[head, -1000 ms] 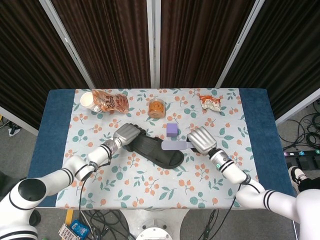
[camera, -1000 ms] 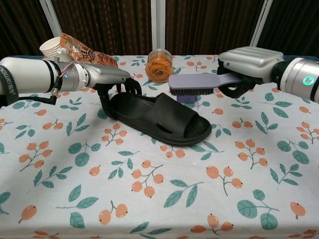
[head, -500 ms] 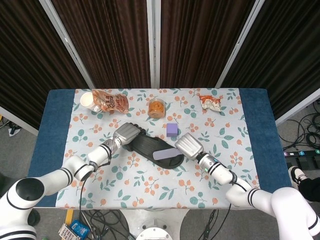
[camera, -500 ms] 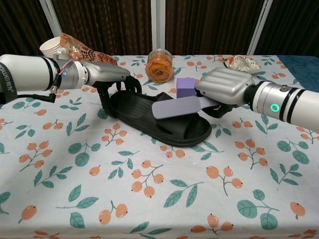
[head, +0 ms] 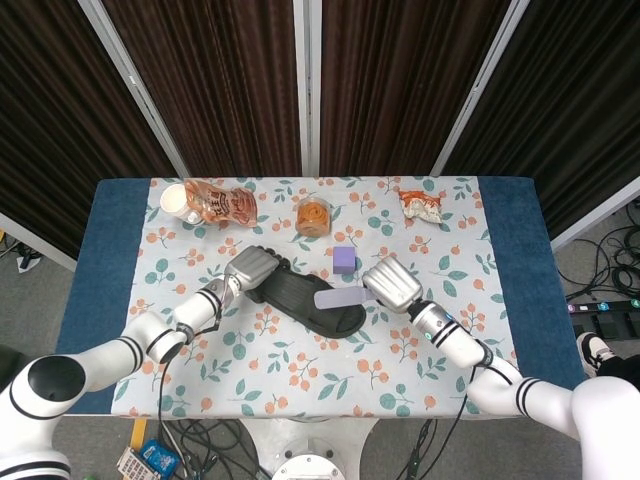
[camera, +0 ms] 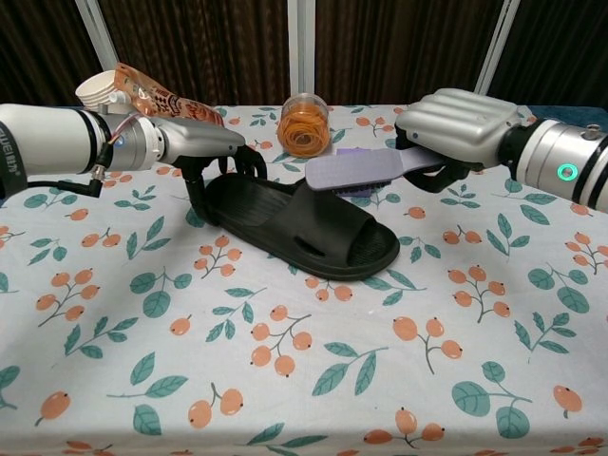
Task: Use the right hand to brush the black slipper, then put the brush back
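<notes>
Brush point(camera: 356, 170), lilac, clamped by its handle in right robot hand point(camera: 456, 133) just above black slipper point(camera: 296, 225) mid-worktop, heel pinned by left robot hand point(camera: 204, 144); advise bristles flat, light strokes along strap.

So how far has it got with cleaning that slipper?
Midway, it seems. Picking up looks done: the right robot hand holds the purple brush over the black slipper, while the left robot hand steadies the heel. Whether the bristles touch is unclear. Left: finish brushing, then put the brush back.
</notes>
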Robot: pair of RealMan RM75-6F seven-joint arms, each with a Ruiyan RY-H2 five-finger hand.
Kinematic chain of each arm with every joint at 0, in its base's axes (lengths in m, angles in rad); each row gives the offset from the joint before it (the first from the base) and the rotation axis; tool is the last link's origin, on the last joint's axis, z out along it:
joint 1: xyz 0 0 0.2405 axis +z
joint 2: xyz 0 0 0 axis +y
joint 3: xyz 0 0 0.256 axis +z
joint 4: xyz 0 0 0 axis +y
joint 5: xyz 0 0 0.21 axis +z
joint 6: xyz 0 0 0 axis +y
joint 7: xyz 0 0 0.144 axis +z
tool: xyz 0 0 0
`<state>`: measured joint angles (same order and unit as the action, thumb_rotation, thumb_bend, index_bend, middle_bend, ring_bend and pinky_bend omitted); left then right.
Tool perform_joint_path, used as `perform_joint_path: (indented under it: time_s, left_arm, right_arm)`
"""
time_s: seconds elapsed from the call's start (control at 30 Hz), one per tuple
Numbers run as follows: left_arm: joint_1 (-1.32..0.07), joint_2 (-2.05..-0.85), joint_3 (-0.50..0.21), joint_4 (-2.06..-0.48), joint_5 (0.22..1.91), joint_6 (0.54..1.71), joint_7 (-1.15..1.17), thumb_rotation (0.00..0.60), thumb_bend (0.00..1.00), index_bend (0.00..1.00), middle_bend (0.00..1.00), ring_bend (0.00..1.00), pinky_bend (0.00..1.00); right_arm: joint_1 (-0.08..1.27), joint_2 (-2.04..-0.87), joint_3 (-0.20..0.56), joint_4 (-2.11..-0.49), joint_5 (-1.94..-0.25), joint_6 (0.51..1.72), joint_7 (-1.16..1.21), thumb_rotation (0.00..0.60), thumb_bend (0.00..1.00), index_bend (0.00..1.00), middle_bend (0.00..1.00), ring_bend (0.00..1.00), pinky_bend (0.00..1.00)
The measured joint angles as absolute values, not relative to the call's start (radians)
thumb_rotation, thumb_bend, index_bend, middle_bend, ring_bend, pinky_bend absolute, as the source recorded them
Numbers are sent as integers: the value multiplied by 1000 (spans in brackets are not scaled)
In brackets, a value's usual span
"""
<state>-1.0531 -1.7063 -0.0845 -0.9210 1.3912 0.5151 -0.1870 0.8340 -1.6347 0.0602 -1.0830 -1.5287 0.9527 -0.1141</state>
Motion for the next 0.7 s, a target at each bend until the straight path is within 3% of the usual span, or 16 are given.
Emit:
perform_joint_path:
  time_s: [0.17,0.3,0.53,0.7]
  left_arm:
    - [-1053,-1702,-86,-928,1383,513,-175,600,246,408,416,251,288]
    - [-1052,-1701,-86,-928,1377,512,-170,600,246,409,416,251,287]
    - [-1050,-1702,-83,-925,1374,509,-165,600,247,408,416,251,287]
    - [-1051,-1701,-83,-927,1372,508,-161,600,246,408,416,251,287]
  right_arm:
    - [873,-1714,80,-984,-1496,876,-153,600,493,1000,1000,1000,1000]
    - [885,-1739,49,-958,-1501,823,-170,600,492,1000,1000,1000,1000]
    - [859,-1643,-28,-1070,-1563,843,-141,600,491,1000,1000,1000,1000]
    - [843,-1601,-11,-1109,-1573,915,-83,600,491,1000,1000,1000,1000]
